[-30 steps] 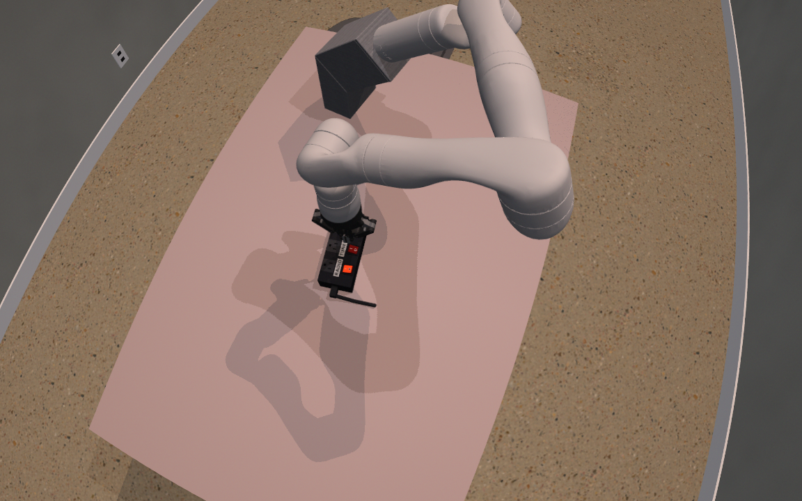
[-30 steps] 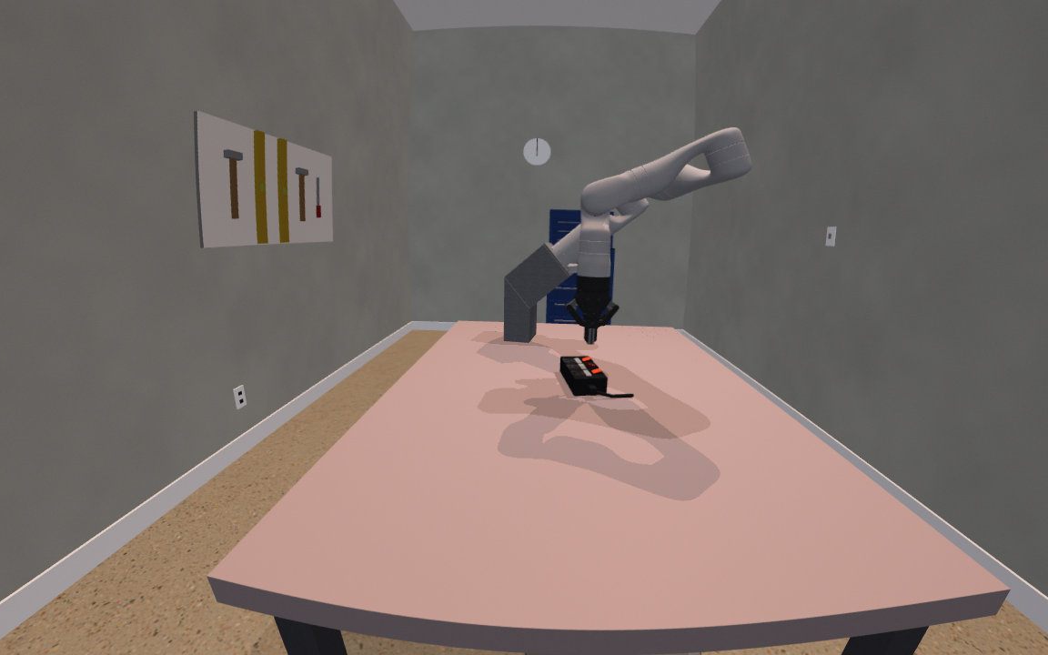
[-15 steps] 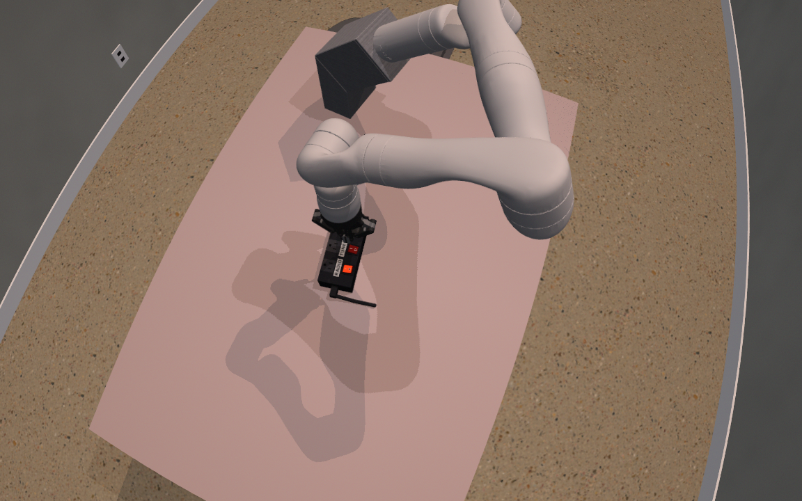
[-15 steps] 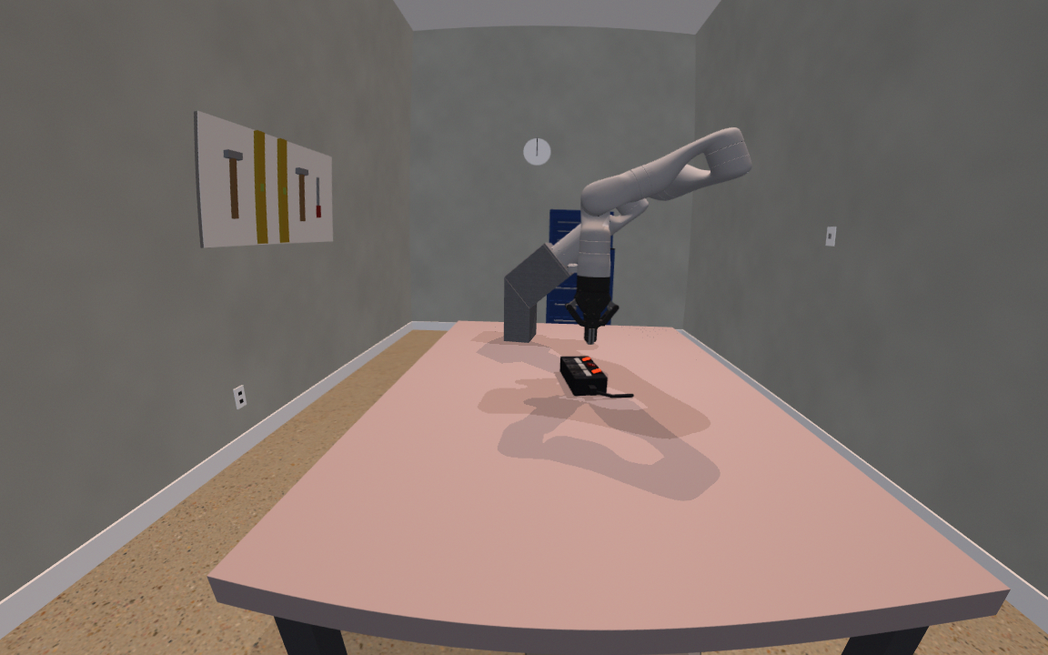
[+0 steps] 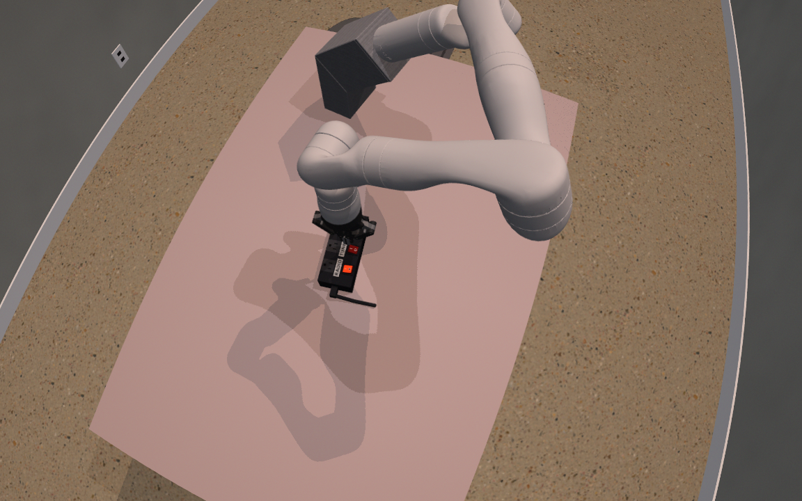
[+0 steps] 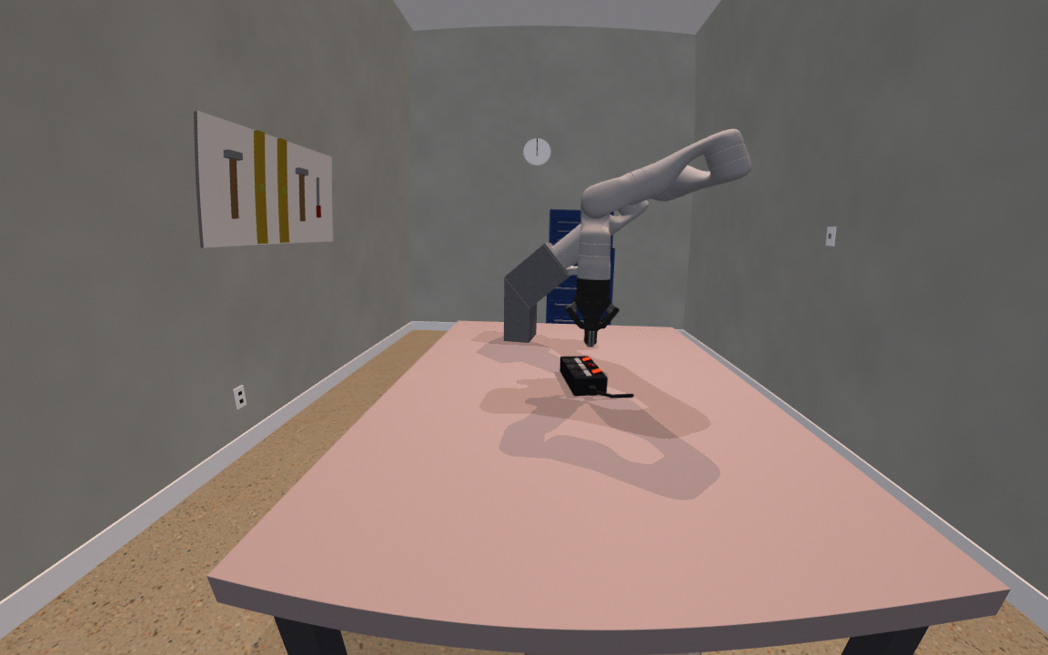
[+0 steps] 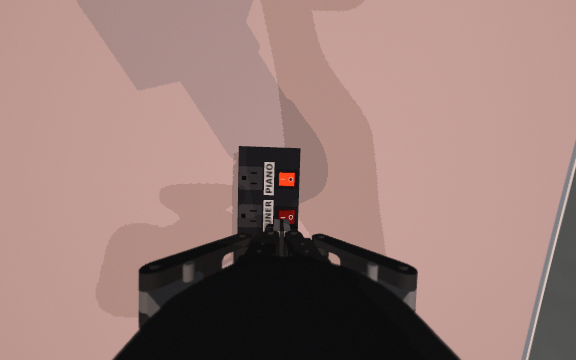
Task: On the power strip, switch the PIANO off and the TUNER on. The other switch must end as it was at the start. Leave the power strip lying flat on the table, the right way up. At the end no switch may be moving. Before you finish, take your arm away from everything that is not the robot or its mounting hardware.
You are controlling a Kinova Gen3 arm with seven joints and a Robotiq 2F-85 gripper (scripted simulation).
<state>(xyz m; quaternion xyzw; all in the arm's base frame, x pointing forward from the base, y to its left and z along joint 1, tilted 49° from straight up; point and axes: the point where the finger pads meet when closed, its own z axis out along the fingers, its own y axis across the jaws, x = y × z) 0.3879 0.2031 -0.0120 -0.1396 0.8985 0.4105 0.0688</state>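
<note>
The black power strip (image 5: 335, 281) (image 6: 585, 384) (image 7: 269, 154) lies flat, right way up, on the pink table. In the wrist view the PIANO switch (image 7: 287, 179) is lit bright orange. The TUNER switch (image 7: 286, 216) (image 5: 353, 249) is dark red, unlit, and partly covered by the fingertips in the wrist view. The RADIO switch (image 5: 347, 268) (image 6: 596, 370) is lit orange; in the wrist view it is hidden behind the gripper. My gripper (image 6: 590, 345) (image 7: 281, 229) is shut and empty, pointing down, and hangs above the strip without touching it.
A short black cord (image 5: 357, 302) (image 6: 616, 395) comes out of the strip's RADIO end. The pink table (image 5: 441, 435) (image 6: 609, 553) carries the grey arm mount (image 5: 354, 68) (image 6: 521, 313) at its far end. The arm's shadows fall across the table around the strip.
</note>
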